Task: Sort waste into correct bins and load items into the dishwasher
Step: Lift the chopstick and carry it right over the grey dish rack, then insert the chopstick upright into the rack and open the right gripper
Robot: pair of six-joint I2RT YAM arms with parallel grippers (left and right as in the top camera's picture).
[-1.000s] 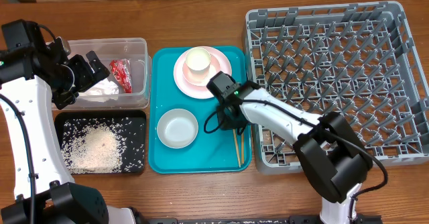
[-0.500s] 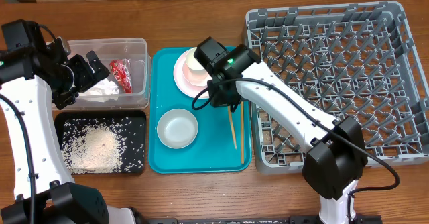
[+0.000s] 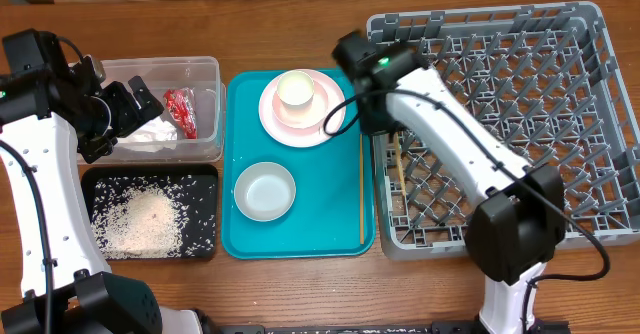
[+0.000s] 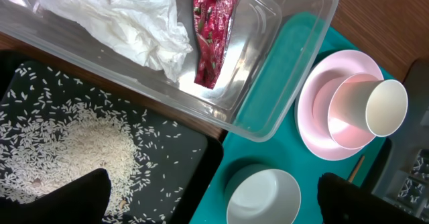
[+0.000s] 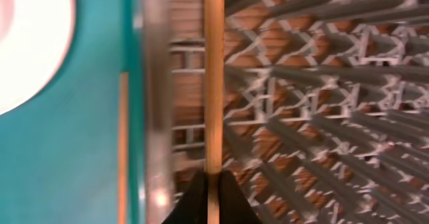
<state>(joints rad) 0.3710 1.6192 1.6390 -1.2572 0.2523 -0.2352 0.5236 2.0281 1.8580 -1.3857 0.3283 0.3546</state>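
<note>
My right gripper (image 3: 385, 132) is shut on a thin wooden chopstick (image 5: 213, 76), which hangs over the left edge of the grey dishwasher rack (image 3: 500, 124). A second chopstick (image 3: 361, 199) lies on the teal tray (image 3: 345, 236). On that tray the pink plate (image 3: 322, 124) carries a pinkish bowl (image 4: 345, 117) with the cream cup (image 3: 297, 90) in it. A grey-white bowl (image 3: 264, 191) sits nearer the front. My left gripper (image 3: 147, 99) hovers open above the clear tub (image 4: 295, 56), which holds the red wrapper (image 4: 213, 33) and white tissue (image 4: 127, 23). Rice (image 3: 145, 219) covers the black tray (image 3: 205, 179).
The rack's upright pegs (image 5: 315, 137) fill its grid floor right of the held chopstick. The teal tray's rim (image 5: 131, 63) runs beside the rack's wall. Brown tabletop (image 3: 300, 274) shows along the front.
My right gripper has carried one chopstick up off the teal tray and to the right, over the rack's left edge. The other chopstick stayed on the tray. The left arm has not moved.
</note>
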